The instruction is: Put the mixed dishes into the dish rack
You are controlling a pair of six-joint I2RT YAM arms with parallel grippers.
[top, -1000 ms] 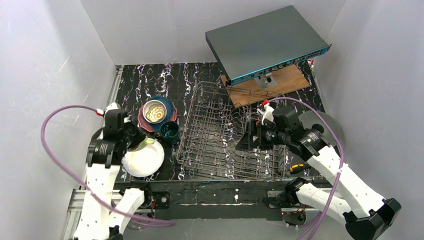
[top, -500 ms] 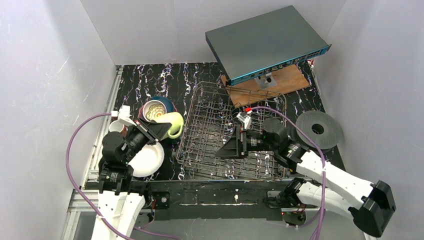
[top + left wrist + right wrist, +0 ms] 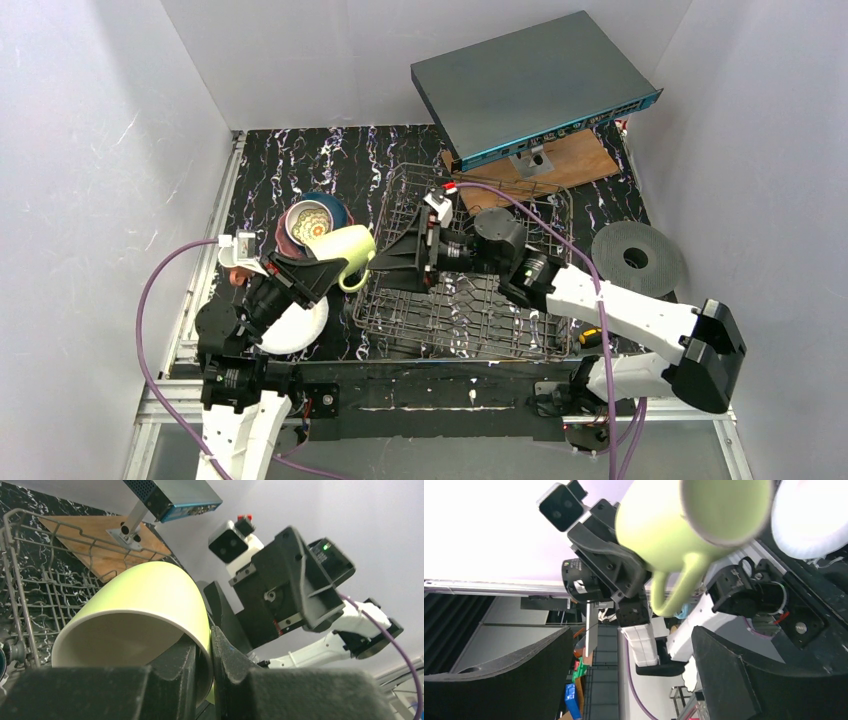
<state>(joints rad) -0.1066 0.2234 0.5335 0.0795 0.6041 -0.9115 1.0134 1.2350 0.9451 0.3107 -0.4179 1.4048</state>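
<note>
My left gripper [image 3: 325,268] is shut on the rim of a light green mug [image 3: 348,254], one finger [image 3: 176,666] inside and one outside the wall. The mug [image 3: 145,600] hangs tilted just left of the dish rack [image 3: 470,300], a grey wire rack with nothing in it. My right gripper [image 3: 388,258] reaches left over the rack, open, its jaws facing the mug [image 3: 684,520] and a little short of it. In its own view the right gripper [image 3: 633,630] holds nothing. A patterned bowl [image 3: 309,222] sits on stacked plates [image 3: 334,208]. A white plate [image 3: 296,326] lies below the left arm.
A flat grey box with a blue edge [image 3: 530,85] stands propped over a wooden board [image 3: 560,165] at the back right. A black disc with a centre hole [image 3: 637,258] lies right of the rack. A salmon-pink mug [image 3: 236,276] peeks out beside the left wrist.
The left arm has lifted the green mug off the table and carried it right, toward the rack. The right arm has swung left across the rack toward the mug, jaws staying open.
</note>
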